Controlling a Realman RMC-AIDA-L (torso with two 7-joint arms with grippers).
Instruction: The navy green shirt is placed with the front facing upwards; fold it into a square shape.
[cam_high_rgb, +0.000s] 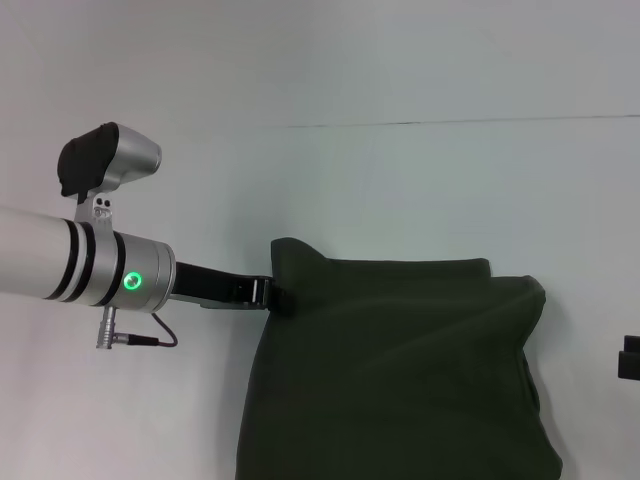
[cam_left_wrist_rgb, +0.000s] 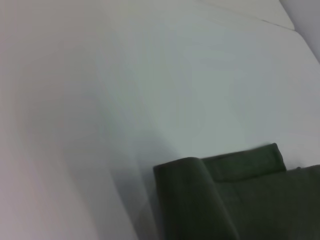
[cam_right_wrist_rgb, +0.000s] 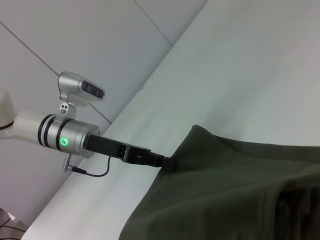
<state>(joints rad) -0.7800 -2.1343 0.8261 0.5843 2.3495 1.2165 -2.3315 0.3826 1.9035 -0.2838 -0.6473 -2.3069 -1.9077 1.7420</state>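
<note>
The navy green shirt (cam_high_rgb: 400, 370) lies on the white table, partly folded, with a plain dark olive side up; no lettering or collar shows. My left gripper (cam_high_rgb: 283, 297) reaches in from the left and is closing on the shirt's left edge near its far corner. The right wrist view shows the same gripper at the shirt (cam_right_wrist_rgb: 225, 195). The left wrist view shows a raised fold of the shirt (cam_left_wrist_rgb: 195, 200). A small black part of my right gripper (cam_high_rgb: 630, 360) shows at the right edge, beside the shirt.
The white table (cam_high_rgb: 400, 180) stretches beyond and to the left of the shirt, with a thin seam line across its far part. A pale wall shows behind the left arm in the right wrist view (cam_right_wrist_rgb: 75, 35).
</note>
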